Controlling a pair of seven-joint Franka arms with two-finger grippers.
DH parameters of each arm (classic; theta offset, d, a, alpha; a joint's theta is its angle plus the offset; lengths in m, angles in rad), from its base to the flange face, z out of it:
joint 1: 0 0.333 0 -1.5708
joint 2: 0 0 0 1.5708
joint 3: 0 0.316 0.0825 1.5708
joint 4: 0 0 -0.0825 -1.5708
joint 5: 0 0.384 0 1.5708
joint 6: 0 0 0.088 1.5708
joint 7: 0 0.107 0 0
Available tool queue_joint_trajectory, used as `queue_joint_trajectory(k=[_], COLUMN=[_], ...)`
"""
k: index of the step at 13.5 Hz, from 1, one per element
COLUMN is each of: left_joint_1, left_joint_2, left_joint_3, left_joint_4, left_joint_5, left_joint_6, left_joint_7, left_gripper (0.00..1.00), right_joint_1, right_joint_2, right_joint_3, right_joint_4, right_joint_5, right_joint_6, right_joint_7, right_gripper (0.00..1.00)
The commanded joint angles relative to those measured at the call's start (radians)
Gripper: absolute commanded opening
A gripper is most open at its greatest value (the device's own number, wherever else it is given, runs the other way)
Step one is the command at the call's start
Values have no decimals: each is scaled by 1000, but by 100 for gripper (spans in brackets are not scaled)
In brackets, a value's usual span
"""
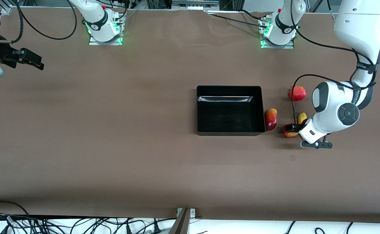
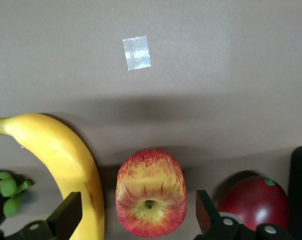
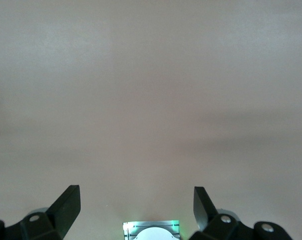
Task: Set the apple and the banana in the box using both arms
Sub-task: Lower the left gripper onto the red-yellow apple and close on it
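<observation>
**Desk:** What did the frame show?

**Photographer:** The left arm's black two-finger gripper (image 2: pixel 135 215) hung low over the small round red apple mottled with yellow (image 2: pixel 151 192), jaws spread wide, one on each side of the fruit and gripping nothing. The long curved yellow banana (image 2: pixel 58 160) lay just beside the apple, toward the left arm's end of the table. A dark-red, mango-like fruit (image 1: pixel 270 119) rested against the outer wall of the shallow glossy black plastic box (image 1: pixel 230 130), which held no fruit. A plain red round fruit (image 1: pixel 297 93) sat farther from the front camera.

**Desk:** And the other arm?

**Photographer:** The right gripper (image 1: pixel 30 60) waited over bare brown table (image 1: pixel 111 146) at its own end, jaws also parted, empty.

**Desk:** What would a clean pick have needed?

**Photographer:** In my judgement, a straight descent keeping the apple centred. One fingertip (image 2: pixel 70 212) stood very near the banana, so it had to slip between the two fruits without nudging the banana. Then a firm close around the apple's widest part before lifting toward the box.
</observation>
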Motion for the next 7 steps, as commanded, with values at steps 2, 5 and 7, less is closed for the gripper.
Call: queue_joint_trajectory(k=[2,5,7], left_joint_1=[-3,-3,-5], left_joint_2=[4,13,30], left_joint_3=[0,0,0], left_joint_4=[-54,-59,-62], left_joint_5=[-7,-7,-7], left_joint_6=[89,110,145], left_joint_7=[12,11,3], left_gripper=[100,100,100], right_joint_1=[-15,-14,-14], right_joint_2=[9,9,9], right_joint_3=[11,12,12], right_joint_4=[21,21,21], right_joint_5=[4,4,4], right_joint_6=[-20,-20,-20], right_joint_7=[-4,-2,-2], right_gripper=[100,100,100])
